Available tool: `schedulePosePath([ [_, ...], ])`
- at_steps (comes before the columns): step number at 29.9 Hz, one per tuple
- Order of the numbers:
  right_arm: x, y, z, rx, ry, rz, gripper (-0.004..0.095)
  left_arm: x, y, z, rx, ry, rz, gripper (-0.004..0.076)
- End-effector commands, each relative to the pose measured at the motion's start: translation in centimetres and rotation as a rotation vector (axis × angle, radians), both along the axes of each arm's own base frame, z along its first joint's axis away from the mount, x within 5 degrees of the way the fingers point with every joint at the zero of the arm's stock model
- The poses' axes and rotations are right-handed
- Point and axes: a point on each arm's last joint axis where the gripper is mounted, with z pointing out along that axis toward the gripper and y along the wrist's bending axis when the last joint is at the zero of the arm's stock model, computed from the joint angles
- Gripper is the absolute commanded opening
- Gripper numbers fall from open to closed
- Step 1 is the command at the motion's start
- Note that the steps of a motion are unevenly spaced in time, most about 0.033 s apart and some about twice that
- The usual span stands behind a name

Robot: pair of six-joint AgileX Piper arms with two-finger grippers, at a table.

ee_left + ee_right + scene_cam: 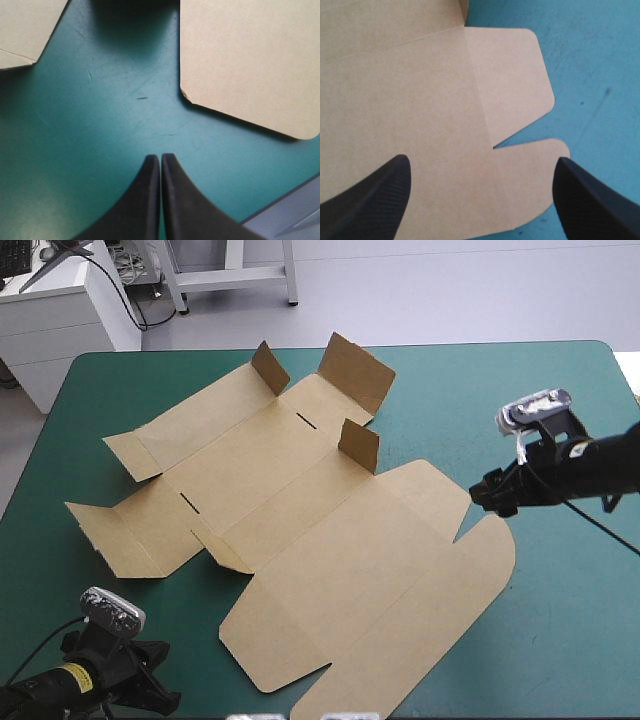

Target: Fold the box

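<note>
The left gripper (160,158) is seen clenched, its black fingers (145,200) pressed together into one pointed arch with nothing held between them. It is poised over bare teal-green cover (100,115) near the table's near-left corner, and a rounded corner of the brown box (250,60) lies just ahead of it, not touched. In the high view the left arm is kept low at that corner, angled toward the box's near edge. The right gripper (482,161) is spread wide, its two fingers standing far apart with nothing grasped. Between and ahead of them lies the box's right-hand side, where a notch (495,146) is cut between two rounded flaps. Whether the fingers rest on the board cannot be told. The right arm is reached in from the table's right edge, roughly level, with the gripper pointed at that notch. The box (300,530) is laid open and mostly flat across the middle of the table (480,390), running from the far-left part toward the near edge. Three small flaps (357,370) are raised on its far side.
</note>
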Motion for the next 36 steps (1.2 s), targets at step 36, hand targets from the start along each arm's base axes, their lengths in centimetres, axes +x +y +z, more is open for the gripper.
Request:
schedulePosePath([
  [36,21.8,14.4,-8.2,-0.099,-0.088,0.387,0.0724,0.4,-0.2,0.9,-0.028,-0.049,0.006,-0.0008],
])
